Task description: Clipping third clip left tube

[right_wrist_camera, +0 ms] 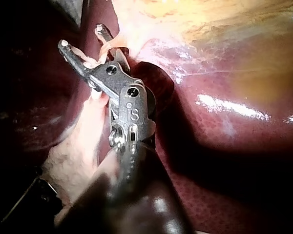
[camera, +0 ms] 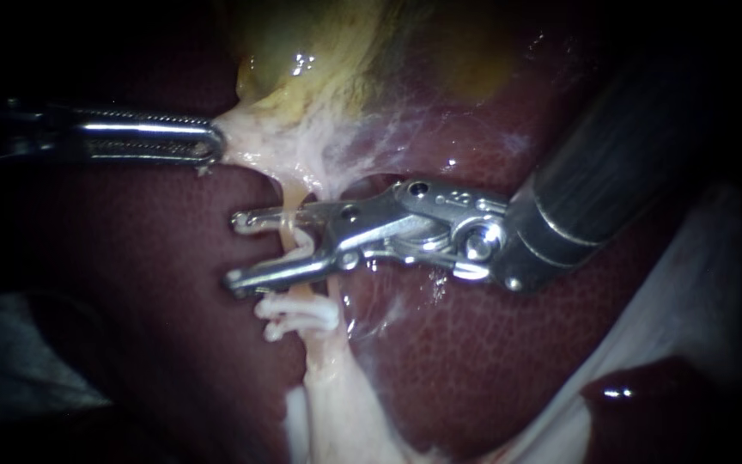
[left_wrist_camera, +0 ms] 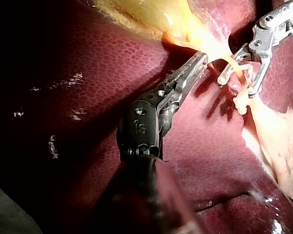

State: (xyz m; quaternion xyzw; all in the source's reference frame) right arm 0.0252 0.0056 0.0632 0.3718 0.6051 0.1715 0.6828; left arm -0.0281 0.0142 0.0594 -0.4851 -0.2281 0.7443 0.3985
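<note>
The serrated steel left instrument (camera: 208, 144) has its jaws clamped on pale tissue (camera: 246, 137) under the yellow gallbladder (camera: 319, 51). The silver right instrument (camera: 242, 251) holds its jaws agape astride the thin pale tube (camera: 288, 196), above seemingly two white clips (camera: 298, 314); the third isn't yet closed.

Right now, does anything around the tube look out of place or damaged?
Nothing stands out. The left instrument holds pale tissue taut under the gallbladder; the right instrument straddles the tube just above a white clip on it. No tear or leak shows.
</note>
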